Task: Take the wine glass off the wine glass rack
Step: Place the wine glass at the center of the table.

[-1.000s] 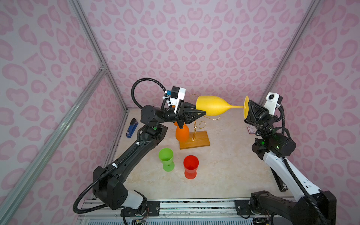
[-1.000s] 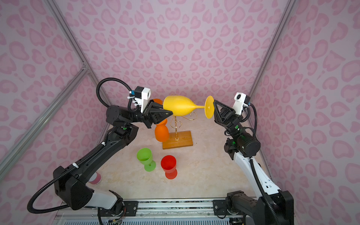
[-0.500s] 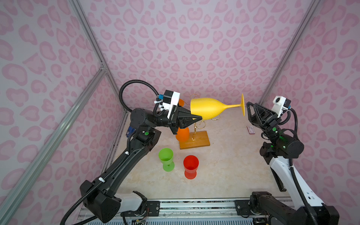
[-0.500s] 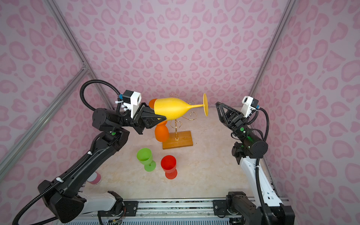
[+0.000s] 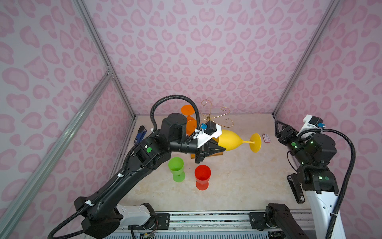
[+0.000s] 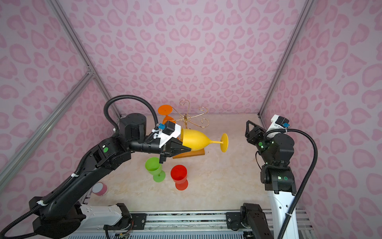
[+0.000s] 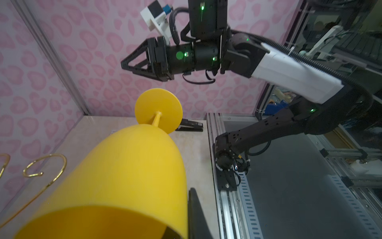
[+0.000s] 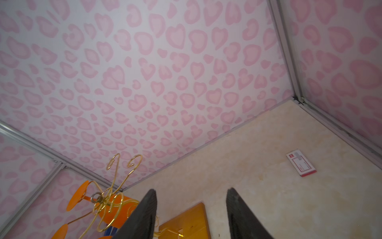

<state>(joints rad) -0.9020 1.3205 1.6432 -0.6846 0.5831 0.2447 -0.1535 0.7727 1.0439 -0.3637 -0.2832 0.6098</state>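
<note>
In both top views the yellow glass [image 5: 231,141] is off the rack [image 5: 216,118]. It is held level over the counter [image 5: 237,182] by the left pincer [image 5: 214,148], clamped on the bowl rim.
Left wrist: right pincer [image 7: 127,67] parted, empty, clear of the foot.
Right wrist: nothing between its jaws.
Judged: removal done, setting down left.

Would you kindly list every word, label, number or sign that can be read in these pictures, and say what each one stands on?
No text here can actually be read.
Red-and-white card: it carries print, but too small and blurred to read.
Black oblong object: its small white label is too small to read.
</note>
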